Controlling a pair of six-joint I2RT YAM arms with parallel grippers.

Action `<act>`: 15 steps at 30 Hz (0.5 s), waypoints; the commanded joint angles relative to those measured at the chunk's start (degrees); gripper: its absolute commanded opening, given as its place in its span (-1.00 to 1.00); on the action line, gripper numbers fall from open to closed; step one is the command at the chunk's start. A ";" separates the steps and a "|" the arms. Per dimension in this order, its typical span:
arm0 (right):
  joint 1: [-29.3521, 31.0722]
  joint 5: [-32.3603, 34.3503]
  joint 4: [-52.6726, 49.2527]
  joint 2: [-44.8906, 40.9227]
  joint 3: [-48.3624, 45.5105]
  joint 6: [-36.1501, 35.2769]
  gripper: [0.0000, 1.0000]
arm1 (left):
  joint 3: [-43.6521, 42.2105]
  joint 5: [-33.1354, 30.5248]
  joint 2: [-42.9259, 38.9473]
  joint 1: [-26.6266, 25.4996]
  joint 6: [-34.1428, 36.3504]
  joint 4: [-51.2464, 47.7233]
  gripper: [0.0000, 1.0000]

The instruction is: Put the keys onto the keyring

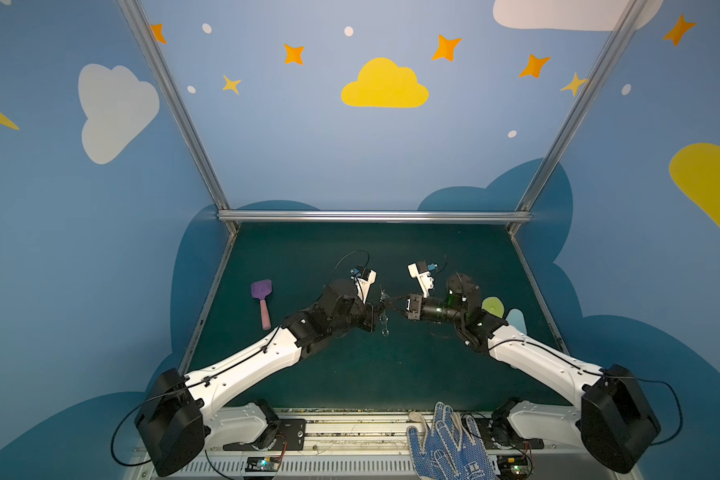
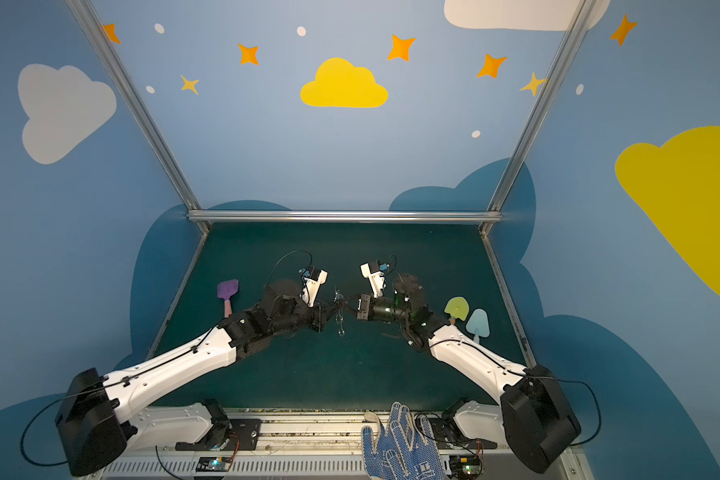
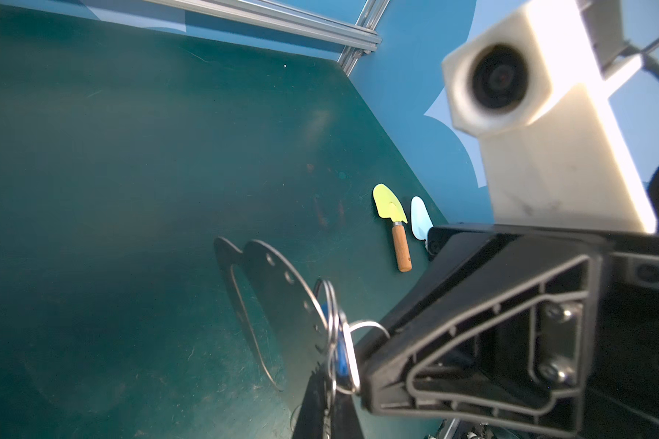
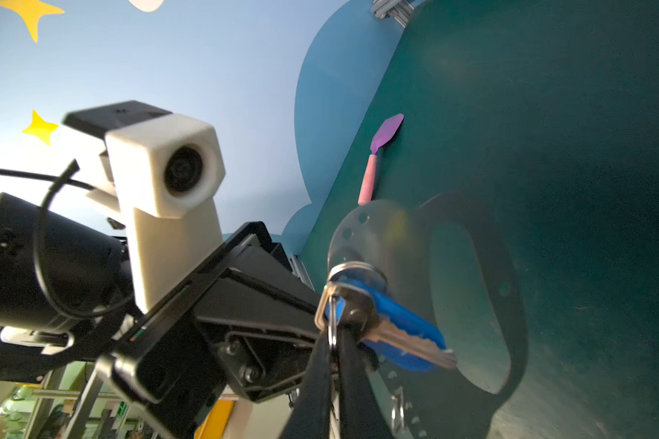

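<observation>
**Enclosure, as seen in both top views.** A dark green bench [image 1: 371, 374] is closed in by pale blue walls: a back wall [image 1: 308, 158] at 12 o'clock and side walls [image 1: 38, 249] at 9 and 3 o'clock. Aluminium rails [image 1: 373, 216] frame the joints. Painted decor includes a yellow cloud [image 1: 384, 85] at 12 o'clock, orange stars [image 1: 446, 47] beside it, a white cloud [image 1: 115, 110] at 10 o'clock, and darker blue cloud shapes [image 1: 466, 199] along the wall bases. The lighting is soft and even.

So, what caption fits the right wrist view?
Right fingers pinch the blue-tagged keys in front of the grey keyring.
</observation>
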 commanded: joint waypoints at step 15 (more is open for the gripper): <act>-2.14 -8.42 -51.21 6.76 20.55 -28.27 -1.00 | 2.20 1.82 -1.52 0.52 6.05 -5.84 -0.91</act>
